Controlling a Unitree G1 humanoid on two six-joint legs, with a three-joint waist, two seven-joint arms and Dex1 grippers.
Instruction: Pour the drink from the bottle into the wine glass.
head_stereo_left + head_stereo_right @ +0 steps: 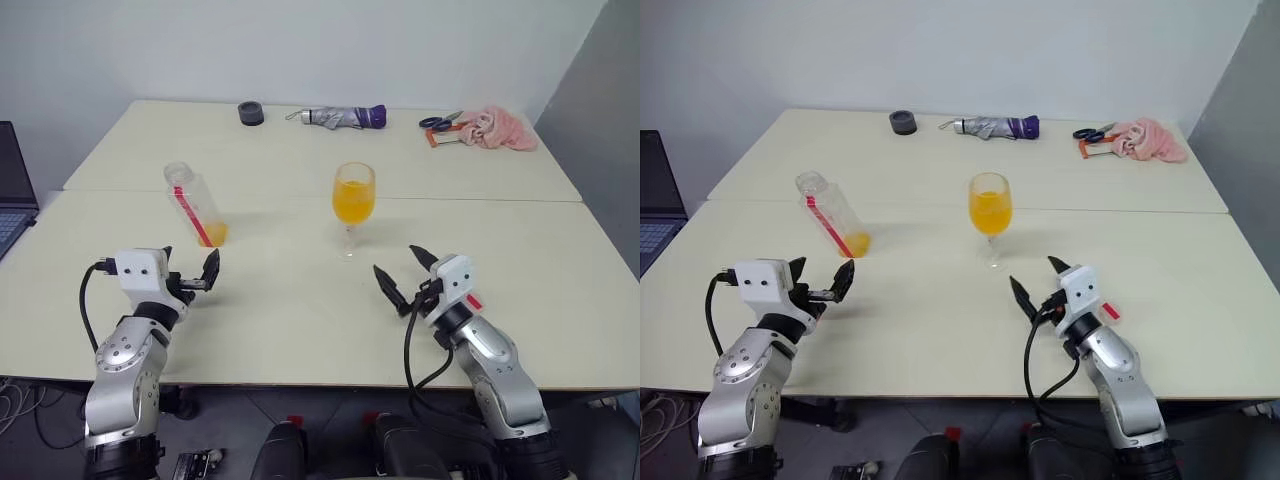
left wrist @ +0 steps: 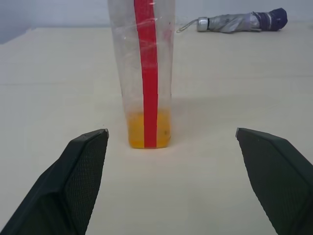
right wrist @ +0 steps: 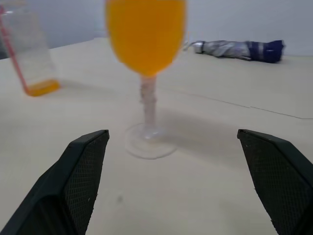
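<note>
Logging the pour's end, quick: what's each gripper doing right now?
Left gripper: open, holding nothing.
Right gripper: open, holding nothing.

Both arms reach forward, low and near level. The left claw and right claw each gape wide, holding nothing.

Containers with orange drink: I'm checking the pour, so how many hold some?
2: the wine glass, bowl mostly full, mid-table; the bottle, to its left, with a little at the bottom.
</note>
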